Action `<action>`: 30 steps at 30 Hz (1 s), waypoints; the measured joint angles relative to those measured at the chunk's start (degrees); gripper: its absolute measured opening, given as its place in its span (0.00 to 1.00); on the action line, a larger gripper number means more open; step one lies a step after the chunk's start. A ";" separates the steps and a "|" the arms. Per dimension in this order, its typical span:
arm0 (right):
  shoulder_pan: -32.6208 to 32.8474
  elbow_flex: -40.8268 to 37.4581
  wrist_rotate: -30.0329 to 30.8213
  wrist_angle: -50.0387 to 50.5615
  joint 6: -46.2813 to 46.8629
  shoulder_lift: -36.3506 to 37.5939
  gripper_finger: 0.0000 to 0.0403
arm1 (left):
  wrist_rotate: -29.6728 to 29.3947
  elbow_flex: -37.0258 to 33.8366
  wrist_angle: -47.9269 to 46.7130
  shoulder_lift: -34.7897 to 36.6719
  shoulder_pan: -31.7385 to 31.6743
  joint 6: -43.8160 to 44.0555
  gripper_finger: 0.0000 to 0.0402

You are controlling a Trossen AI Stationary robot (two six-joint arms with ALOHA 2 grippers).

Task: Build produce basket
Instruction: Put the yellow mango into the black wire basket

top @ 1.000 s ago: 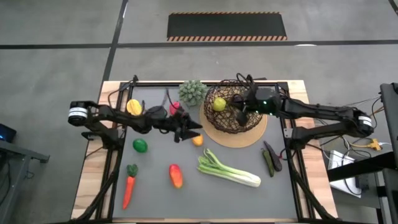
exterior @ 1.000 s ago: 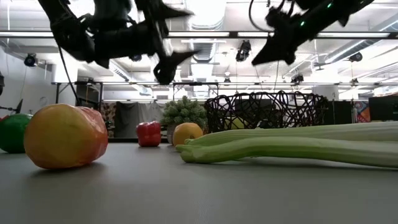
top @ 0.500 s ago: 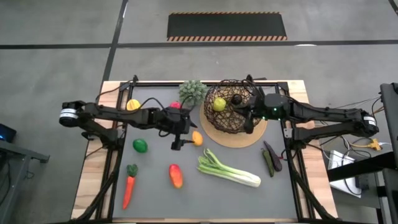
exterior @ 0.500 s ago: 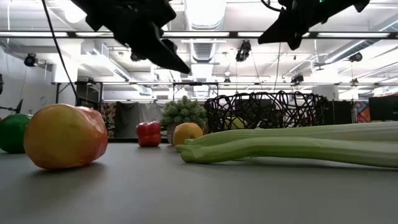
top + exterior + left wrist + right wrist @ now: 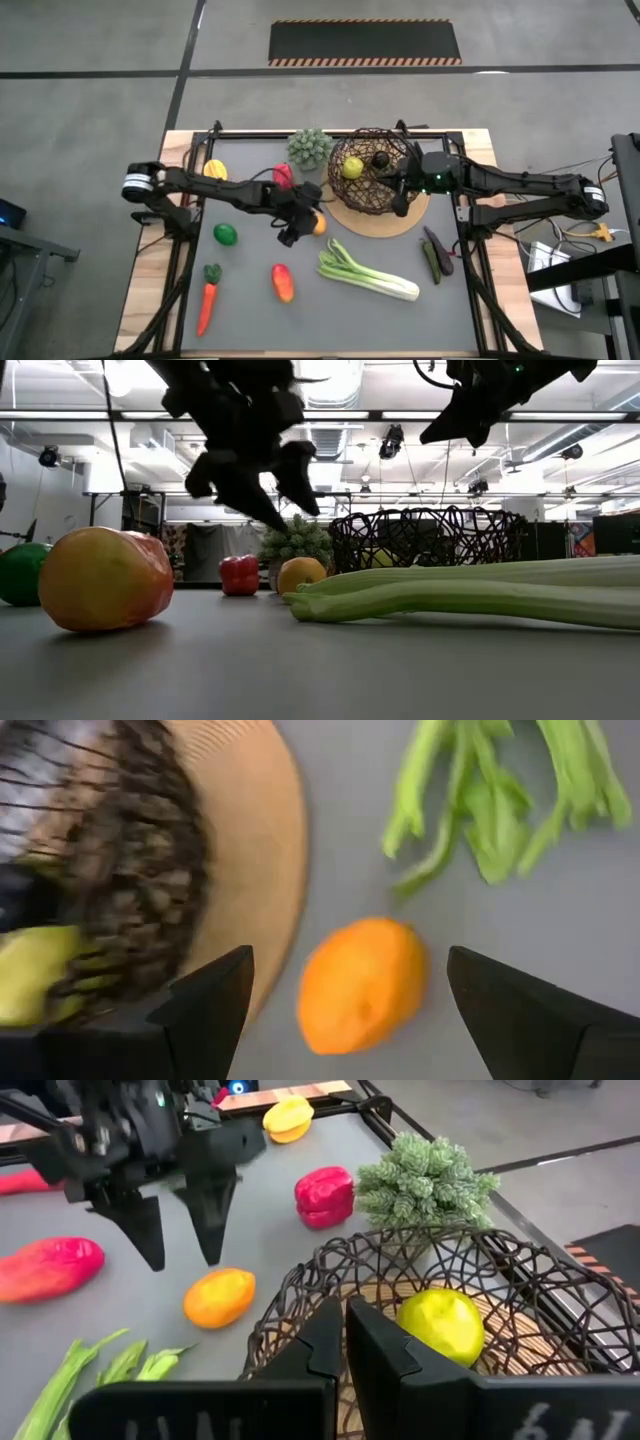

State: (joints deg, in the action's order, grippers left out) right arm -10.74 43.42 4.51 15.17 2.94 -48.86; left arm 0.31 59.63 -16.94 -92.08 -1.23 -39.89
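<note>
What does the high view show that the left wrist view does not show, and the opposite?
Only the high view shows the carrot, the green piece, the dark purple pieces and the right pincer, shut above the basket's edge. Only the left wrist view shows the open left pincer framing the orange piece from above. Both show that orange piece, the basket, the tan mat and the green stalk.

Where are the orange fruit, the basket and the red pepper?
orange fruit (image 5: 362,982), left wrist view, middle of its skin.
basket (image 5: 470,1260), right wrist view, wire rim at its far side.
red pepper (image 5: 324,1194), right wrist view, middle of its body.
</note>
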 joint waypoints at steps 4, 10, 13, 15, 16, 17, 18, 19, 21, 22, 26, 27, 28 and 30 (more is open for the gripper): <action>0.02 0.00 0.00 0.53 0.00 0.00 0.02 | -3.79 3.14 -5.21 -3.24 0.10 -3.44 0.78; 0.02 -0.09 0.00 1.67 0.02 0.00 0.02 | -4.45 4.49 -5.47 -5.55 0.10 -6.64 0.78; 0.02 -0.13 0.00 1.74 0.02 0.00 0.02 | -4.44 4.44 -5.02 -6.27 0.10 -7.00 0.78; 0.02 -0.14 0.00 1.74 0.02 0.00 0.02 | -3.83 3.91 -4.65 -6.26 0.10 -7.06 0.78; 0.02 -0.15 0.00 1.76 0.02 0.00 0.02 | -3.55 3.78 -4.23 -6.25 0.10 -7.05 0.78; 0.02 -0.15 0.00 1.80 0.02 0.00 0.02 | -3.42 3.72 -4.13 -6.25 0.08 -7.03 0.78; 0.02 -0.15 0.00 1.82 0.02 0.00 0.02 | -3.40 3.64 -4.27 -6.25 0.08 -7.03 0.78; 0.02 -0.15 0.00 1.80 0.02 0.00 0.02 | -3.33 3.63 -4.25 -6.25 0.08 -7.03 0.78; 0.02 -0.15 0.00 1.82 0.04 -0.02 0.02 | -3.00 3.54 -3.84 -6.25 0.08 -7.03 0.78; 0.02 -0.15 0.00 1.82 0.10 -0.02 0.02 | -2.57 3.33 -3.63 -6.25 0.07 -7.01 0.78; 0.02 -0.17 -0.02 1.85 0.45 -0.02 0.02 | -1.89 2.76 -2.61 -7.56 0.08 -7.03 0.78; 0.02 -0.17 -0.02 1.91 0.46 -0.02 0.02 | -1.87 2.76 -1.98 -8.48 0.08 -7.04 0.78; 0.00 -0.17 -0.02 1.95 0.46 -0.02 0.02 | -1.87 2.84 -0.63 -9.11 0.05 -7.03 0.78; 0.05 -0.22 -0.08 2.34 0.46 -0.02 0.02 | -1.86 2.81 -1.10 -10.58 0.02 -7.03 0.78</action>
State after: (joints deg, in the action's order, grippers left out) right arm -10.69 43.20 4.44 17.51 3.40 -48.88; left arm -1.55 62.43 -18.04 -102.66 -1.21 -46.92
